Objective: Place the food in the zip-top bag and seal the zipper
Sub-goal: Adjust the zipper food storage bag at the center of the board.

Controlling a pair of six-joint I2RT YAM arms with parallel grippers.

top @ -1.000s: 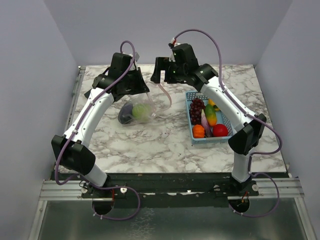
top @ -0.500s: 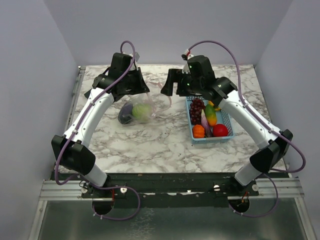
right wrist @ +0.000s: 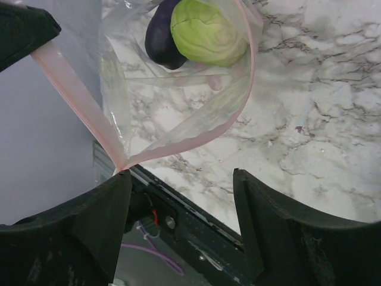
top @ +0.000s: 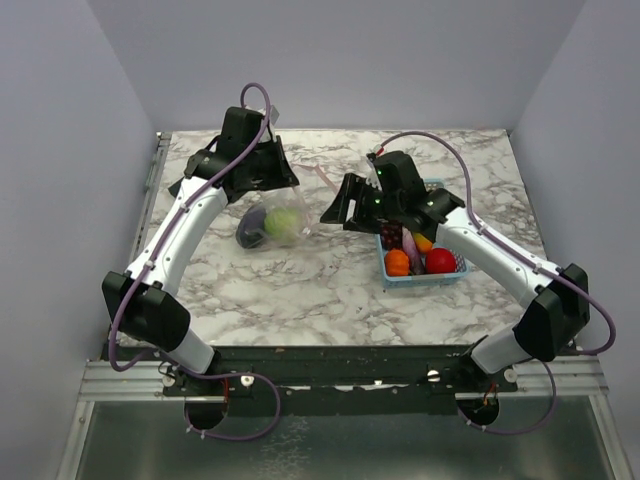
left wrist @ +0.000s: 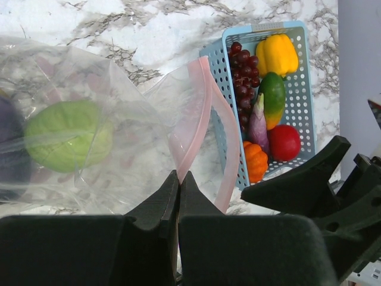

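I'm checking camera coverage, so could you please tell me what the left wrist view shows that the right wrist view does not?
Only the left wrist: the basket with grapes, tomato and pumpkin. Only the right wrist: the rail and a purple cable. Both: the bag, its zipper, the cabbage inside, the marble table, the left gripper shut on the bag's edge, and the open right gripper.

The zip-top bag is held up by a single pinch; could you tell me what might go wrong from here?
The left gripper pinches the zipper at one spot only, so the bag could slip free. The open right gripper is close to the mouth and may snag or collapse it.
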